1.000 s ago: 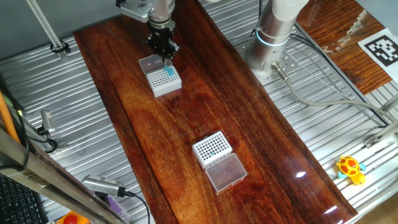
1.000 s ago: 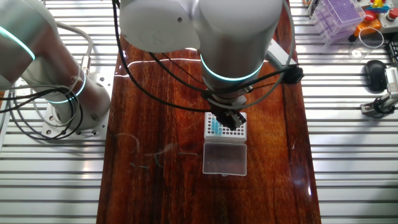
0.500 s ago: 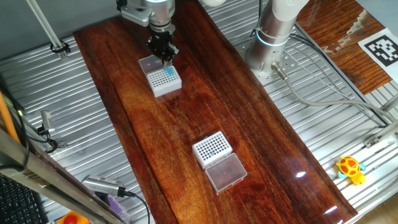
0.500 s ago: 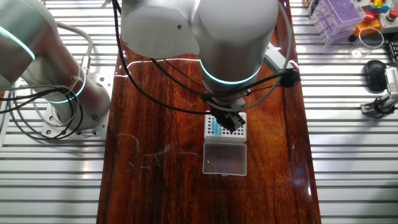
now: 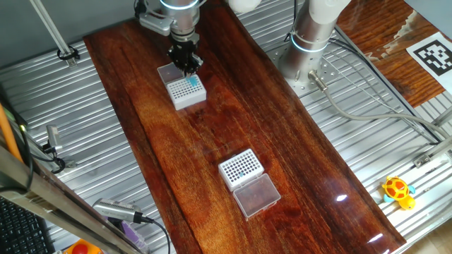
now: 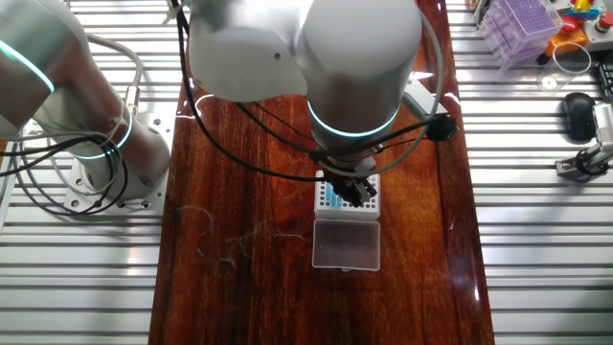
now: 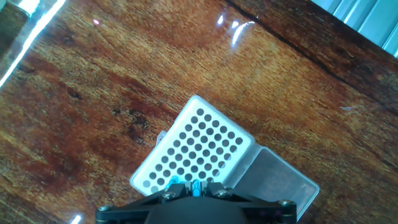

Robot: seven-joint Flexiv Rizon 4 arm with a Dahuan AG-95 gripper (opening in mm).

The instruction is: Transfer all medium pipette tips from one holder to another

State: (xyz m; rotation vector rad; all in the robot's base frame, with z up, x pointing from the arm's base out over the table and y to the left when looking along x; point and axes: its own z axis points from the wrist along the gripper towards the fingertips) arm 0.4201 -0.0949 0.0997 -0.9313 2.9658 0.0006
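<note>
My gripper [image 5: 189, 67] hangs just above the far white holder [image 5: 187, 90], whose far right corner holds several teal-blue medium pipette tips [image 5: 192, 82]. In the hand view the jaws [image 7: 196, 186] are shut on one teal tip [image 7: 196, 185] over the holder's hole grid [image 7: 193, 146]; a few more tips show at the grid's near edge. The other fixed view shows the gripper [image 6: 356, 192] over the same holder [image 6: 369, 201] with its tips [image 6: 331, 198]. A second white holder [image 5: 240, 168] with a single teal tip [image 5: 242, 173] stands nearer on the wood.
Each holder has a clear lid lying flat beside it [image 5: 256, 195], [image 6: 346, 244]. The arm's base [image 5: 307, 49] stands on the metal table to the right. A yellow toy [image 5: 397, 190] lies at the right edge, and a purple rack [image 6: 522, 24] stands at the front left.
The gripper has come down a little toward the far holder, with the teal tip between its jaws. Both holders stay where they were.
</note>
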